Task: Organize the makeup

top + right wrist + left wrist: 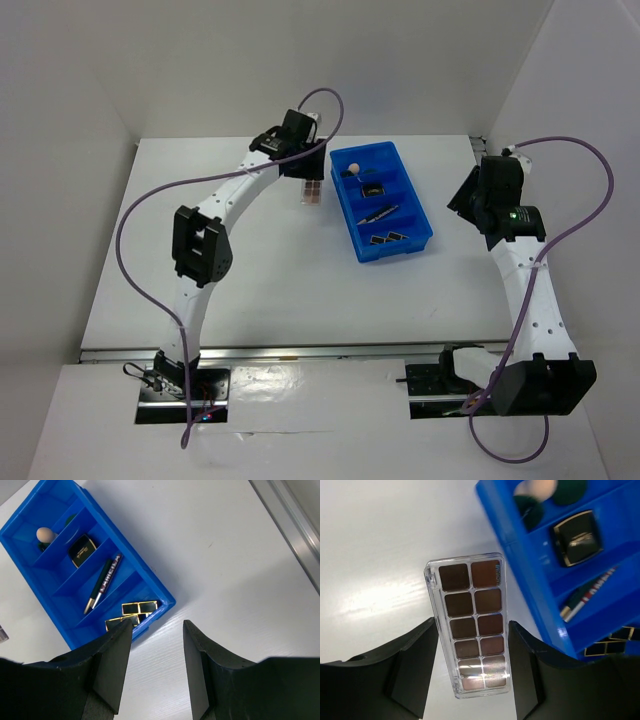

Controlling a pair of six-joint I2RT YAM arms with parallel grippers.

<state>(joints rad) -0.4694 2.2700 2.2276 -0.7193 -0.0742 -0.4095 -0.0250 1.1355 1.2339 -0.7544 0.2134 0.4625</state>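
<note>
White matte table (250, 280) — the palette (470, 605), a glossy clear-plastic slab of brown pans, is held up just left of the tray (520, 565). Left gripper (472, 630) pinches it; right gripper (157, 630) hangs open, empty. Slick thin edges could slip free — or clip the tray's wall.

White table (270, 290) boxed in by plain white walls (200, 60)

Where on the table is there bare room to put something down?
Bare: the wide table front, between the blue tray and the arm bases; also the strip between tray and right arm. Crowded: the tray's left side, where the left claw holds the palette.
</note>
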